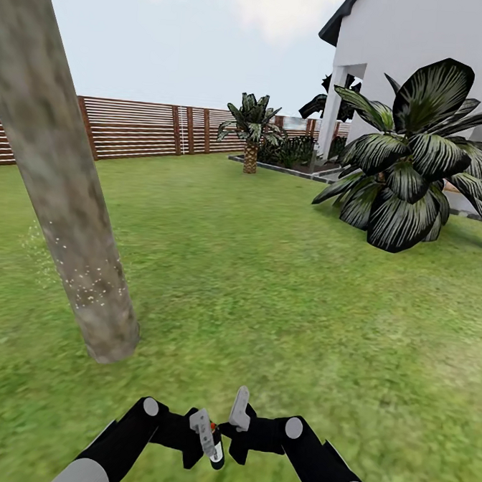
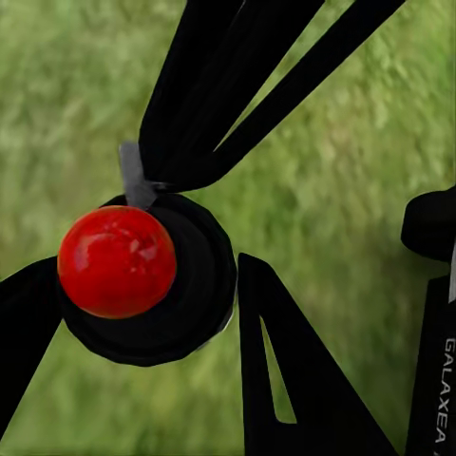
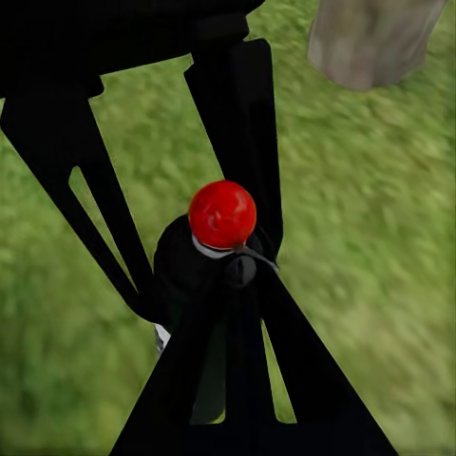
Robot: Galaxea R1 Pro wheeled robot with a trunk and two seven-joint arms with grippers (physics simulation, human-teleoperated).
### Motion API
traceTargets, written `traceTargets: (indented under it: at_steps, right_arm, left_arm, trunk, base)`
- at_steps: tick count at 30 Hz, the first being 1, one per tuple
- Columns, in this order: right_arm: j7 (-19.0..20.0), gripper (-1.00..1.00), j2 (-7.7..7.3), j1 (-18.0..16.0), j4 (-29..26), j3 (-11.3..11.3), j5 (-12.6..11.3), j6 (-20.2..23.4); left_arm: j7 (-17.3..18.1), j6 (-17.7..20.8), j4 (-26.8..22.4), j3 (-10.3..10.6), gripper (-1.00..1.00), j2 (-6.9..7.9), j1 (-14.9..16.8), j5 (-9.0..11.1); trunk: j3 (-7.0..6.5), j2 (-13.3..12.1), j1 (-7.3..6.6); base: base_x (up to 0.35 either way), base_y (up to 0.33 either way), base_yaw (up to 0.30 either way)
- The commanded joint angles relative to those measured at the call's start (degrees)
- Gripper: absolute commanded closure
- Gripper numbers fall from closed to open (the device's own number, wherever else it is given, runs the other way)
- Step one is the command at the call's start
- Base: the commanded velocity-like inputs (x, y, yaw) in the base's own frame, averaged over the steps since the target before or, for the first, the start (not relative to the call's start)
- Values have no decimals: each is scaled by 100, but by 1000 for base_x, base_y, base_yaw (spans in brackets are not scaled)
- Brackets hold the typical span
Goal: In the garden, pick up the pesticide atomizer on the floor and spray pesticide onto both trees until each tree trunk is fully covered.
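The tree trunk (image 1: 65, 185) leans up the left of the head view, thick and mottled grey-tan, with pale spray specks (image 1: 94, 288) low on it; its base (image 3: 375, 43) also shows in the right wrist view. My two grippers meet low in the middle, a step to the trunk's right. The pesticide atomizer (image 1: 214, 427) (image 2: 117, 261) (image 3: 221, 215), a small bottle with a red top, sits between the fingers of my left gripper (image 1: 209, 440) (image 2: 147, 285), which is shut on it. My right gripper (image 1: 237, 413) (image 3: 242, 271) has its fingers together, tips touching the atomizer beside the red top.
Green lawn (image 1: 266, 286) spreads all around. A large dark-leaved shrub (image 1: 419, 160) stands at the right in front of a white house (image 1: 427, 53). A short palm (image 1: 250, 130) and a brown slat fence (image 1: 148, 127) close off the back.
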State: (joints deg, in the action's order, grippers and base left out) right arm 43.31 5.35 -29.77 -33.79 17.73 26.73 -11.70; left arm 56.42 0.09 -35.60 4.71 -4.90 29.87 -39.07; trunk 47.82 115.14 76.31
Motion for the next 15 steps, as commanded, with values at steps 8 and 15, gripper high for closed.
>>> traceTargets:
  at_steps: [8,15]
  right_arm:
    - [-1,100,-7,-2,1,-7,60,-35]
    - [-15,100,-32,-2,26,-6,108,-40]
  left_arm:
    - [10,0,66,-15,100,258,0,-85]
    - [-29,-285,93,-46,100,1306,-74,-93]
  trunk:
    - [5,2,-1]
    - [5,2,-1]
  base:
    - [0,0,0]
    - [0,0,0]
